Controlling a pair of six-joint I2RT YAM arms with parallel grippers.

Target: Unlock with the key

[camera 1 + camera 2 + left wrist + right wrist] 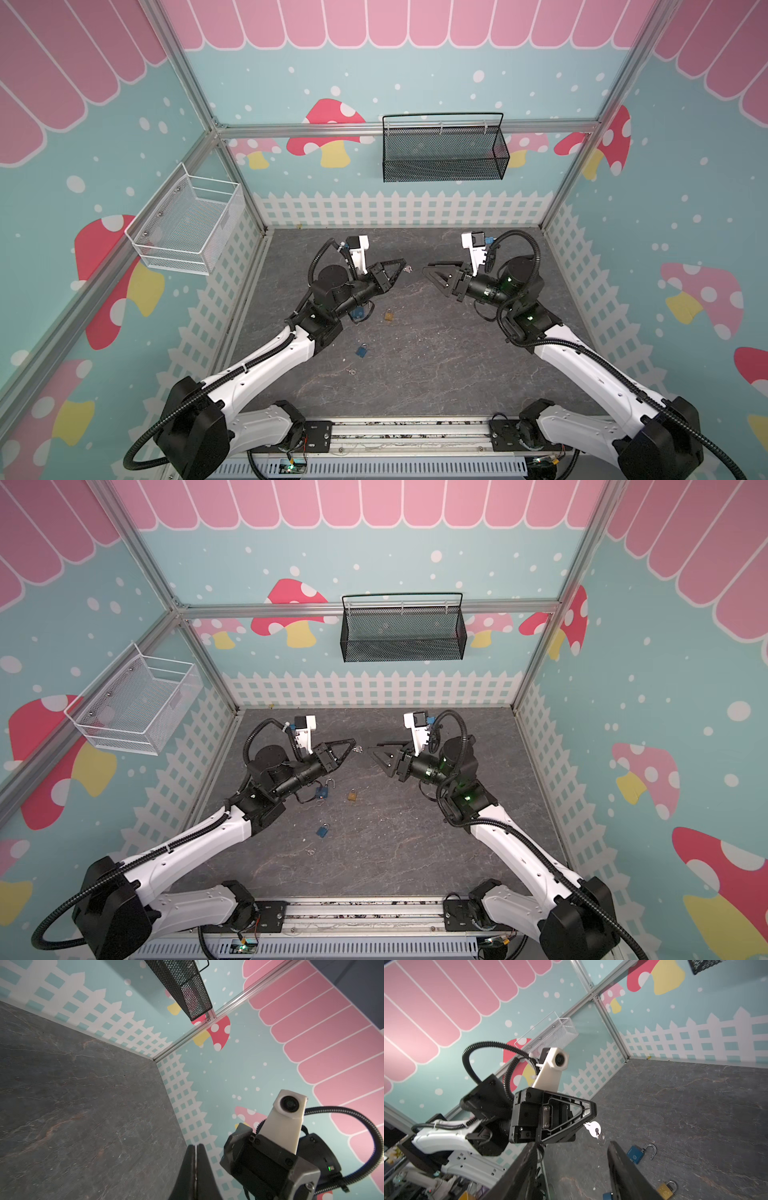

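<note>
Gripping key [593, 1128], blade hidden, left tool [400, 267] clamped, right tool [429, 269] parted, empty, blue padlock [357, 313] half-covered

White arms [582, 368], black ribbed cables [340, 1108]

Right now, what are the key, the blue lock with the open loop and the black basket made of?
The key is silvery and shiny, so probably metal. The blue lock has a smooth matte blue body, painted metal or plastic, hard to tell; its loop is bright bare metal. The black basket is see-through mesh with a wire rim, likely metal painted black.
</note>
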